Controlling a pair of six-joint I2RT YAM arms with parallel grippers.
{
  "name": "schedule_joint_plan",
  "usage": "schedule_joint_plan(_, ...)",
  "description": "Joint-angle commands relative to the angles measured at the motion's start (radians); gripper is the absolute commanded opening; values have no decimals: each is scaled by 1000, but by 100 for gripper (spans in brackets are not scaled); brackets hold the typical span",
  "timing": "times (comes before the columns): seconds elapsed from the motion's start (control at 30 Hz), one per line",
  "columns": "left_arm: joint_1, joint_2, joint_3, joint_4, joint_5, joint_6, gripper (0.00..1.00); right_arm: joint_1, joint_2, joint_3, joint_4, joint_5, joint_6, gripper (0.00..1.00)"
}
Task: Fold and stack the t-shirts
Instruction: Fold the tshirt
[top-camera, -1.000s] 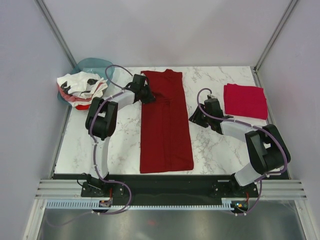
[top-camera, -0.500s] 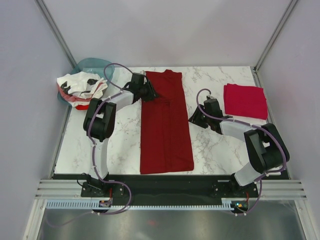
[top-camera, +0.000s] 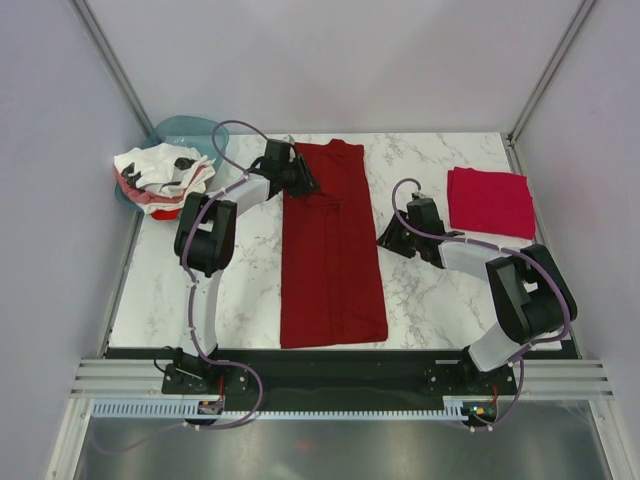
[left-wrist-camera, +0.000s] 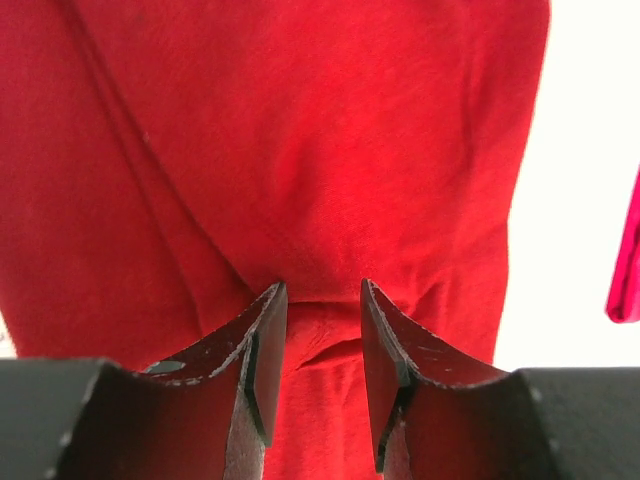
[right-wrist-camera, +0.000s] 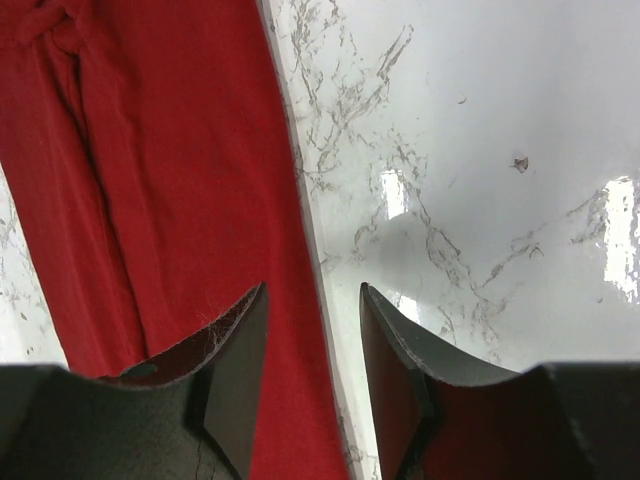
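A dark maroon-red t-shirt (top-camera: 332, 250) lies folded into a long strip down the middle of the table. My left gripper (top-camera: 303, 183) sits on its far left part. In the left wrist view the gripper (left-wrist-camera: 323, 290) is open, with a small pucker of the maroon cloth (left-wrist-camera: 300, 150) between its fingers. My right gripper (top-camera: 388, 241) is low at the shirt's right edge. In the right wrist view it (right-wrist-camera: 313, 290) is open and straddles the edge of the shirt (right-wrist-camera: 160, 180). A crimson-pink t-shirt (top-camera: 490, 201) lies folded at the far right. White t-shirts (top-camera: 155, 172) are piled at the far left.
The white shirts rest on a teal plastic basin (top-camera: 190, 130) at the table's far left corner. Bare marble table (top-camera: 440, 300) shows on both sides of the maroon shirt. Grey walls enclose the table on the left, back and right.
My left gripper has moved a little farther away and to the right, onto the shirt's upper left part. My right gripper has barely shifted.
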Motion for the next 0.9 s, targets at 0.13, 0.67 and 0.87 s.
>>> schedule_joint_plan(0.13, 4, 14, 53, -53, -58, 22, 44, 3, 9, 24, 25, -20, 12, 49)
schedule_joint_plan(0.67, 4, 4, 26, -46, -3, -10, 50, -1, 11, 22, 27, -26, 14, 49)
schedule_joint_plan(0.87, 3, -50, -39, -46, 70, -21, 52, -8, 6, 21, 25, -34, 14, 49)
